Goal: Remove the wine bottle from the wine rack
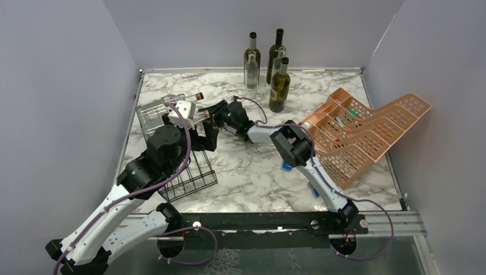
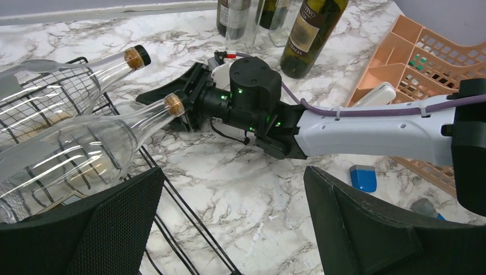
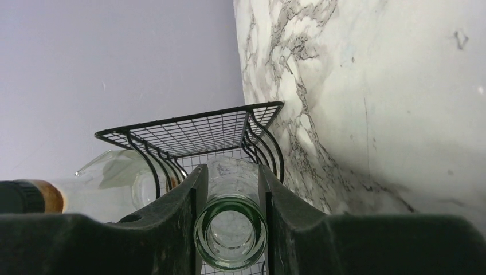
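The black wire wine rack [image 1: 189,177] stands at the left of the marble table. Three clear wine bottles lie in it, necks pointing right. My right gripper [image 1: 211,117] is shut on the neck of the uncorked clear bottle [image 2: 86,149]. In the right wrist view the fingers [image 3: 183,212] clamp both sides of its glass mouth [image 3: 231,235], with the rack [image 3: 195,132] behind. Another bottle [image 2: 86,69] has a black cap and lies beside it. My left gripper [image 2: 235,229] is open and empty, high over the table by the rack's right edge [image 2: 189,212].
Several upright bottles [image 1: 279,86] stand at the back centre. An orange-pink mesh organizer [image 1: 361,132] lies at the right. A small blue object [image 2: 363,177] lies on the table under my right arm. Grey walls close in the table.
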